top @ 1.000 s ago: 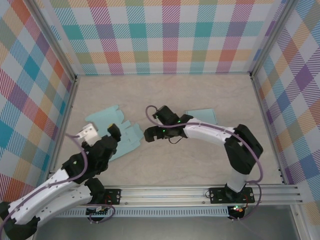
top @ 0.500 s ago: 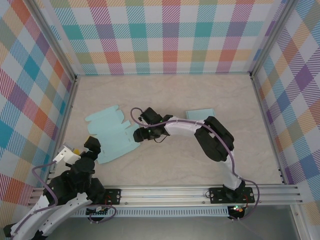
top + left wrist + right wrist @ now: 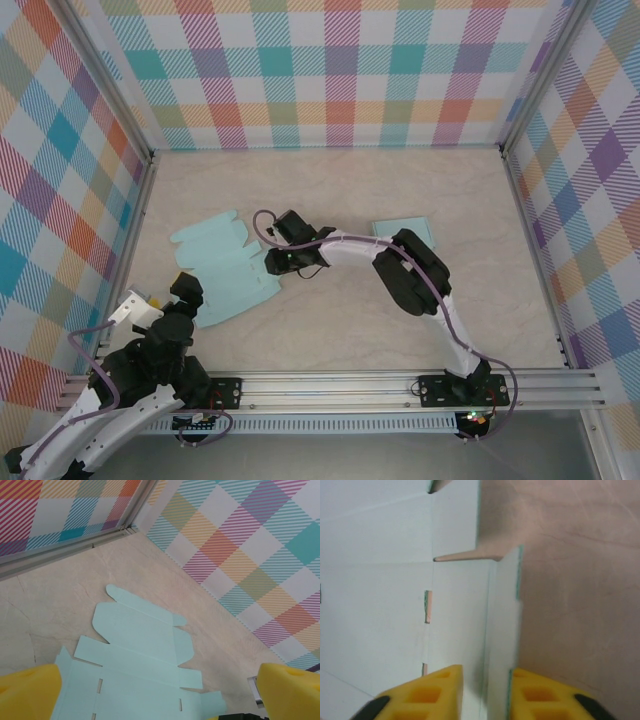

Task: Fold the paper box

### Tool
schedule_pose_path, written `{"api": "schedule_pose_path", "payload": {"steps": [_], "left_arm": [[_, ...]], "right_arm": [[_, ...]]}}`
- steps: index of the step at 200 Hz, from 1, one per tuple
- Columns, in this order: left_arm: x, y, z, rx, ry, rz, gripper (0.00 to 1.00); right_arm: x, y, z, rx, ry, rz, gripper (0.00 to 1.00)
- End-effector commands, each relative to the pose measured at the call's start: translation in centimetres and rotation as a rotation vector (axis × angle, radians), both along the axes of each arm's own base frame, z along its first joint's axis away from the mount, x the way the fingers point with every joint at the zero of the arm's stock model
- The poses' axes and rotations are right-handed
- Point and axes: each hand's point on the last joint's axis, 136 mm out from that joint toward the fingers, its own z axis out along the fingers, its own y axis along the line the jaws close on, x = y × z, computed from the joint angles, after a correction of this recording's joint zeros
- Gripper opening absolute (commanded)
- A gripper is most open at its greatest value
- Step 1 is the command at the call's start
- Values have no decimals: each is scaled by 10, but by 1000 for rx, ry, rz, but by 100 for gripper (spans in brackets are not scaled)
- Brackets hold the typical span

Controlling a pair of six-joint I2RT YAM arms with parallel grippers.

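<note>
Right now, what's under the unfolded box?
Table shows around the box; it lies flat, so anything beneath is covered. Right claw is closing around one raised edge.

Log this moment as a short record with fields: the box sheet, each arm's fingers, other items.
sheet: flat light-blue die-cut paper box sheet, lying on the pale wood-grain table, left of centre
right fingers: closing around a flap at the sheet's right edge
left fingers: open, holding nothing, by the sheet's near-left corner
other: small folded light-blue paper piece, right of centre
</note>
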Motion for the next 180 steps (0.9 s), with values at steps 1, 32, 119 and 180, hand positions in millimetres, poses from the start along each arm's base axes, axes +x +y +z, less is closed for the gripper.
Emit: {"api": "schedule_pose_path", "payload": {"steps": [1, 32, 119, 180], "left_arm": [[-1, 3, -4, 26, 22, 15, 100], [2, -2, -5, 49, 44, 1, 100], [42, -71, 49, 385, 83, -274, 100], [118, -173, 72, 681, 110, -674, 100]], "right_arm": [[3, 4, 19, 36, -53, 20, 0], [14, -28, 52, 42, -162, -16, 0], [-2, -139, 116, -165, -507, 238, 0], [-22, -171, 154, -172, -628, 347, 0]]}}
